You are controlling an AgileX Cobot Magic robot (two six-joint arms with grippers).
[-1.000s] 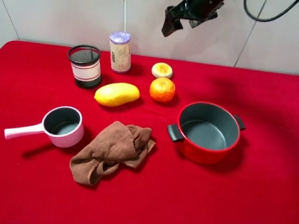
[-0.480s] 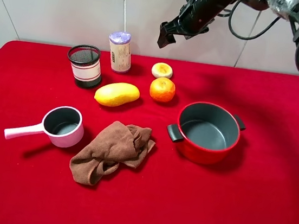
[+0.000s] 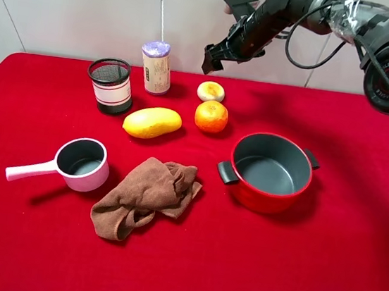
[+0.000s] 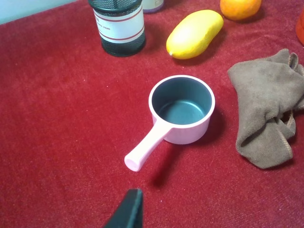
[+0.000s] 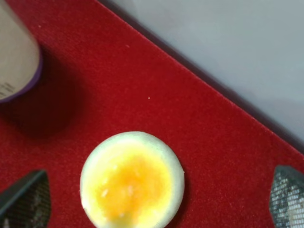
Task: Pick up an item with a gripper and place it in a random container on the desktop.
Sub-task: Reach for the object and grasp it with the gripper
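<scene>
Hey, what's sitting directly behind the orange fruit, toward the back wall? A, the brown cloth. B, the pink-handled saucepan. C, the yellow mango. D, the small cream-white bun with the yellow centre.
D: in the high view the small round cream-white bun with a yellowish centre lies just behind the round orange fruit, on its wall side.

Right pincer [image 3: 212, 57] aloft, spread wide

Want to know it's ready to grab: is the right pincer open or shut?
Open: the right pincer shows its fingertips far apart in the wrist view, the bun lying between them, untouched.
</scene>
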